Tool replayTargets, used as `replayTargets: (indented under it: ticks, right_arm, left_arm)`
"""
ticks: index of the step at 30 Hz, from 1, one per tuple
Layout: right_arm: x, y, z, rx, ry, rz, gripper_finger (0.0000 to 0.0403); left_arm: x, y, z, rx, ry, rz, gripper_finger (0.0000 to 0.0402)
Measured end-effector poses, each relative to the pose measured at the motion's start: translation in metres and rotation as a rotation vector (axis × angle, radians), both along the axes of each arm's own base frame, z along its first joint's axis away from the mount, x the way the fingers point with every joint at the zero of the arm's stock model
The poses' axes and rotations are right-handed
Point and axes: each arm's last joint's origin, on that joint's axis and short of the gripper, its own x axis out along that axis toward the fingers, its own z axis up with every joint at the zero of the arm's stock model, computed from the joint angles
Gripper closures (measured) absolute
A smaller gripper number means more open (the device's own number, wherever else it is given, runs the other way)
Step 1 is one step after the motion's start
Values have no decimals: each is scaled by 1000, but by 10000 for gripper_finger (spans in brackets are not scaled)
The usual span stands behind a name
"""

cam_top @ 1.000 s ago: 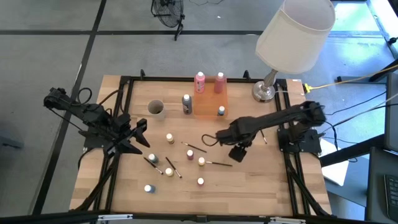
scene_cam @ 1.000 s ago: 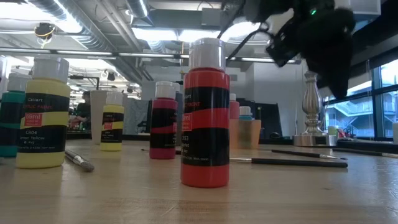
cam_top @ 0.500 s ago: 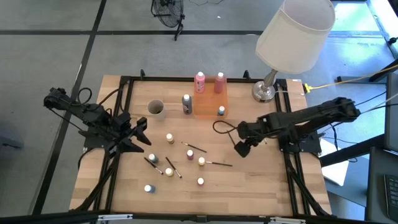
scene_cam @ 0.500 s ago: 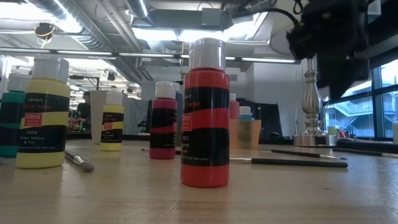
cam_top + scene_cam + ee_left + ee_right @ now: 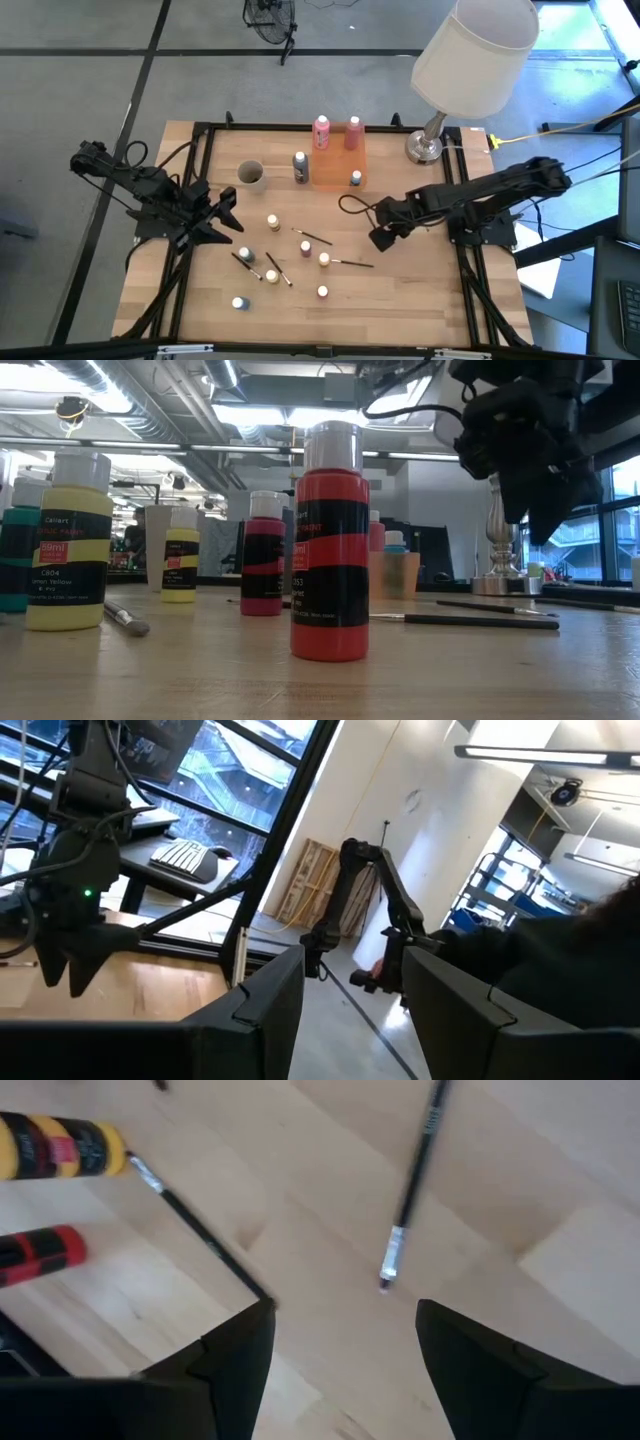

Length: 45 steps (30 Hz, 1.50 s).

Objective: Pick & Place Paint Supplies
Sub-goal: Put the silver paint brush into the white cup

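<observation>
My left gripper (image 5: pixel 222 222) sits at the left-middle of the overhead frame, over the table's (image 5: pixel 420 290) left edge, fingers partly open and empty; its wrist camera shows both fingers (image 5: pixel 260 1015) apart with only the room between them.

Just right of it, the small paint bottles are scattered across the centre of the frame: a blue bottle (image 5: pixel 239 302) lowest down, a yellow bottle (image 5: pixel 273 221) higher up, white-capped bottles (image 5: pixel 323 259) further right. Thin dark brushes (image 5: pixel 277 269) lie flat among them.

Above these, in the upper middle, stand a cup (image 5: pixel 251 175), a dark bottle (image 5: pixel 300 166), and two pink bottles (image 5: pixel 321 131) by an orange tray (image 5: pixel 337 168).

From table height, a red bottle (image 5: pixel 331 540) fills the centre, with a yellow bottle (image 5: pixel 69 541) at the left.

My right gripper (image 5: pixel 381 238) hangs right of centre, above the table, near one brush (image 5: pixel 351 263) but not touching it. Its wrist camera shows fingers (image 5: pixel 238 1350) parted wide, holding nothing, with two brushes (image 5: pixel 411 1188) on the wood below.

The lamp (image 5: pixel 475 55) stands at the upper right.
</observation>
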Motion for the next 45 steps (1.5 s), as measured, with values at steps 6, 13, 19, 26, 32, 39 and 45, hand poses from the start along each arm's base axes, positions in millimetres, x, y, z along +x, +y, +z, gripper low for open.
replayTargets:
  ticks: [6,13,19,26,32,39,45]
  right_arm:
    - [8,3,-11,30,26,8,156]
    - [10,3,-20,24,75,6,156]
    - [12,7,-34,15,144,27,156]
    - [12,14,-43,5,200,61,156]
    - [24,21,-40,-17,216,115,156]
    - [29,22,-49,-56,365,155,156]
    - [37,23,-51,-49,293,151,156]
  left_arm:
    - [0,0,0,14,-8,2,235]
    - [0,0,0,19,-5,-4,235]
    - [0,0,0,19,-5,-4,235]
    - [0,0,0,26,-8,3,235]
    - [2,5,0,32,-11,39,235]
    - [4,9,0,33,-10,67,235]
    - [4,9,-1,36,-4,68,235]
